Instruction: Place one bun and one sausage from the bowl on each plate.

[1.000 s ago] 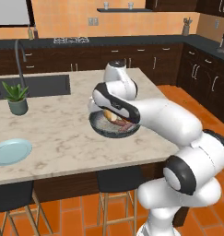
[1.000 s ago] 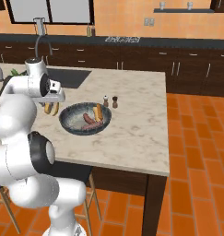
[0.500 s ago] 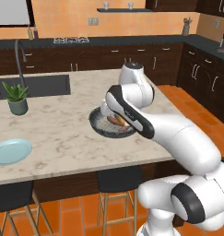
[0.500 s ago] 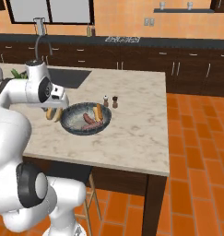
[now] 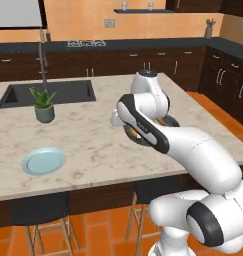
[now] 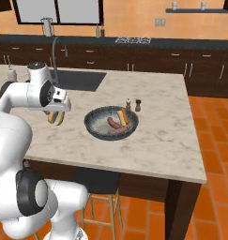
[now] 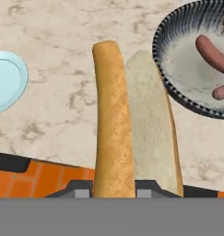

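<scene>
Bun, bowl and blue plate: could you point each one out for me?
Bun [image 7: 114,120], hand view: middle of its golden crust.
Bowl [image 6: 94,127], right base view: dark near-left rim.
Plate [image 5: 43,160], left base view: centre of its bare blue face.

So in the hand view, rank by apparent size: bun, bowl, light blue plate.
1. Bun, largest, though it sits in the hand right at the camera, so nearness inflates it.
2. Bowl, cut off by the frame.
3. Light blue plate, also cut off.
</scene>
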